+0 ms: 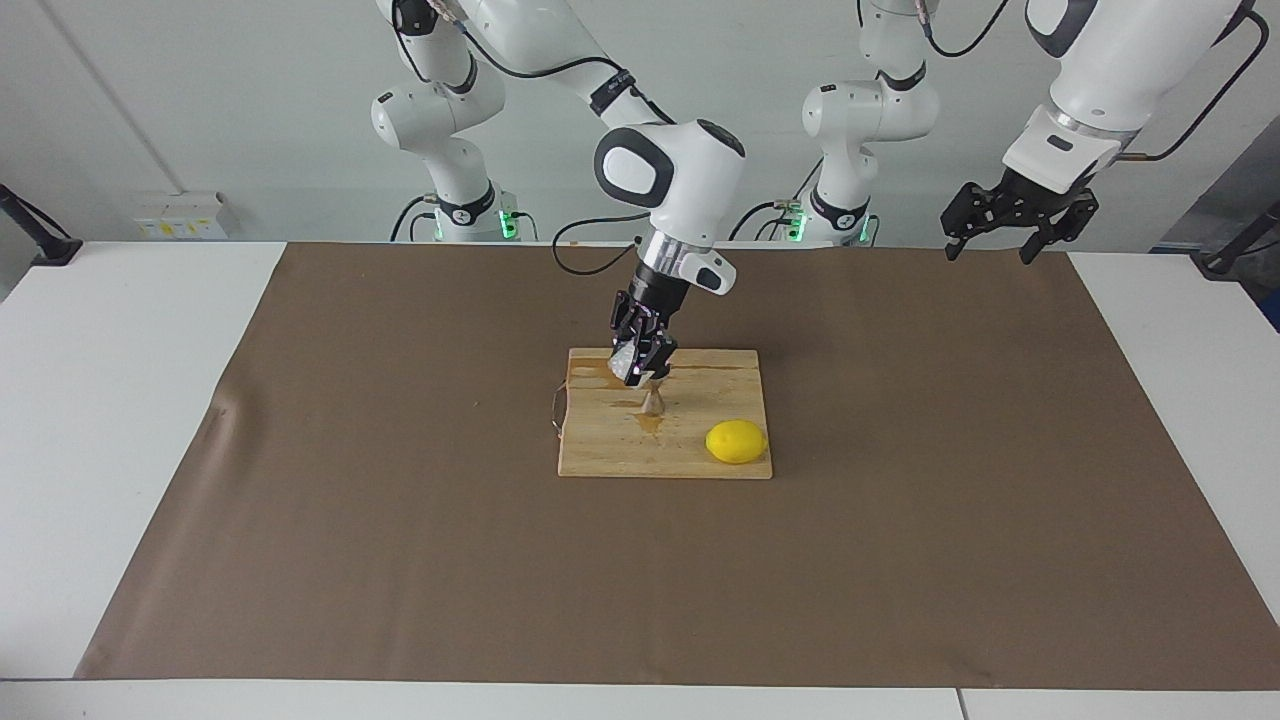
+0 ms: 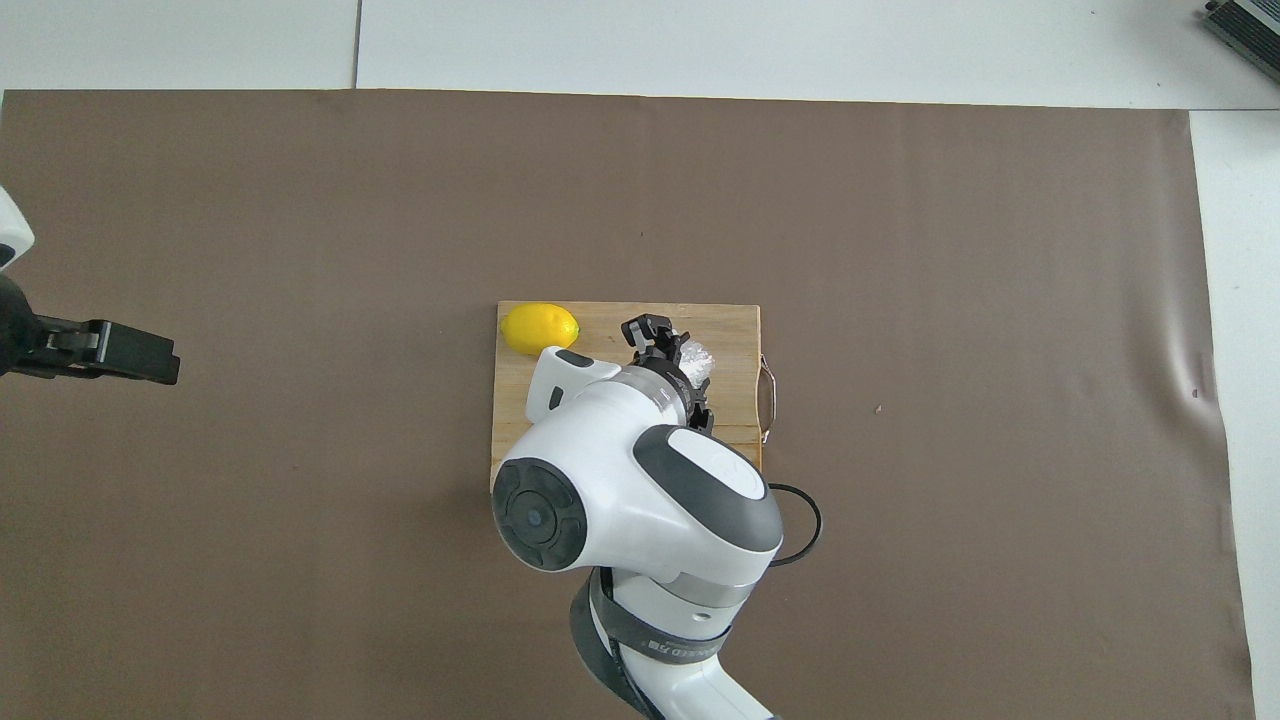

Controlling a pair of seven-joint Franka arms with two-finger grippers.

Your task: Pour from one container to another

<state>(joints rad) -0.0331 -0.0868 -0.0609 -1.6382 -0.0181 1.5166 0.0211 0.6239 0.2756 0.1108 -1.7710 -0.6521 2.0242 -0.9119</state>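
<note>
My right gripper is shut on the small faceted glass cup and holds it tilted just above the silver hourglass jigger. The jigger stands upright on the wooden cutting board. In the overhead view the right arm hides the jigger. Amber liquid lies spilled on the board at the jigger's foot. My left gripper hangs open and empty above the left arm's end of the table, where that arm waits.
A yellow lemon lies on the board's corner, farther from the robots than the jigger and toward the left arm's end. A brown mat covers the table. A wire handle sticks out of the board's edge.
</note>
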